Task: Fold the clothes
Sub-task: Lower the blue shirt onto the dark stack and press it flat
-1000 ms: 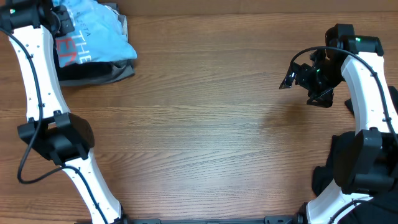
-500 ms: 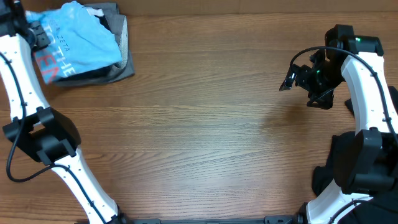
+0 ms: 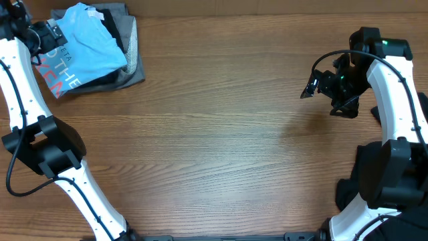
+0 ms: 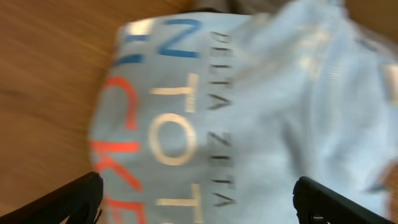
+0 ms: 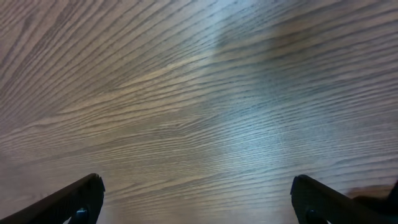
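The brown wooden table (image 3: pixel 221 134) holds a soft light-blue T-shirt (image 3: pixel 90 43) in its far left corner. The left gripper (image 4: pixel 198 202) is spread wide just over it; the right gripper (image 5: pixel 198 199), wide too, is far away.

Wooden table (image 3: pixel 221 140) seen from above, filling almost the whole view.

The top is mid-brown wood with fine, darker grain lines running left to right. A paler strip (image 3: pixel 267 5) runs along the far edge at the top of the overhead view. Close up from the right wrist, soft light lays a pale, slightly bluish sheen across the grain. No walls, floor or windows are in view.
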Available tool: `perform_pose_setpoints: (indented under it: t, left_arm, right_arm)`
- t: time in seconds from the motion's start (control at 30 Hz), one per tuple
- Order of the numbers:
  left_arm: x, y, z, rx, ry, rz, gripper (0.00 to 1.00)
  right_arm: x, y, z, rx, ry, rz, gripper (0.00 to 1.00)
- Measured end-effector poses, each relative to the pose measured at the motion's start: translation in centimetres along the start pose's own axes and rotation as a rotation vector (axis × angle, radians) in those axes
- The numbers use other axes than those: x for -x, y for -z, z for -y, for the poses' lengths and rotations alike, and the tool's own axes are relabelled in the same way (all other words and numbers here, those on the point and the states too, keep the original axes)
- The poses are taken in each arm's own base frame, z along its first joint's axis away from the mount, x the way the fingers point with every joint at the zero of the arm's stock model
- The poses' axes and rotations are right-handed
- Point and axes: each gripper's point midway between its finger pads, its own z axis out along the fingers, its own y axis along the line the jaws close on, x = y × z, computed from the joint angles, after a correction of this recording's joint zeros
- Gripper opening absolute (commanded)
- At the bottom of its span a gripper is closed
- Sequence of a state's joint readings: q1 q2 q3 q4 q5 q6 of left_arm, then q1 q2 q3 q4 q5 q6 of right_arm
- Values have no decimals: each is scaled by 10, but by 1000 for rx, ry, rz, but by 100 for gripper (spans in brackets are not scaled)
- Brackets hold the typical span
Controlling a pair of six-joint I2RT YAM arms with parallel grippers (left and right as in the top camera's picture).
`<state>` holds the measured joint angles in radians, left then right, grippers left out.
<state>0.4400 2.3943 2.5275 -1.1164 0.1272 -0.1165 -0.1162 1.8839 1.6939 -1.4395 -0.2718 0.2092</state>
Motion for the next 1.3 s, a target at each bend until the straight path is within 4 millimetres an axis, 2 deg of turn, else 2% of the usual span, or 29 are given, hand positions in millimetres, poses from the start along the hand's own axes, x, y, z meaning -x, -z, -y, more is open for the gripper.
perform_pose_setpoints:
  t: [0.03,0.1,0.13,0.17,0.2,0.23,0.27,0.37,0.5,0.73,0.83,1.0,1.23,1.3]
  left_arm:
    - [0,0,5,-23,3,-2,93]
    - [-1,0,14,-59,4,-6,71]
    - [-2,-1,21,-71,0,-9,54]
    - [-3,-1,26,-78,-5,-11,32]
    - [-4,-1,32,-84,-16,-11,17]
    - [-5,-2,39,-90,-26,-12,9]
    - [-6,-2,45,-92,-35,-13,4]
    - [-11,-5,61,-98,-64,-21,4]
    - [-18,-15,70,-98,-79,-40,6]
    - [-45,-59,72,-86,-86,-128,5]
    - [-52,-71,73,-81,-90,-148,6]
    - [-54,-76,75,-75,-97,-150,8]
    - [-56,-77,76,-74,-95,-154,4]
    - [-57,-77,75,-73,-95,-160,9]
  right_arm:
    - [0,0,0,1,0,1,100]
    - [1,0,0,1,1,4,100]
    - [1,0,0,2,2,5,100]
    - [2,0,-1,2,2,7,100]
    - [2,0,-1,2,2,8,100]
    - [2,0,0,2,2,8,100]
    - [2,0,-1,2,3,9,100]
    - [3,0,-1,3,4,12,100]
    - [3,0,-1,2,4,13,100]
    - [3,0,0,1,3,10,100]
    - [3,0,-1,2,4,14,100]
    - [4,0,-1,2,4,15,100]
    - [4,0,-1,2,4,15,100]
    - [4,0,-1,2,4,15,100]
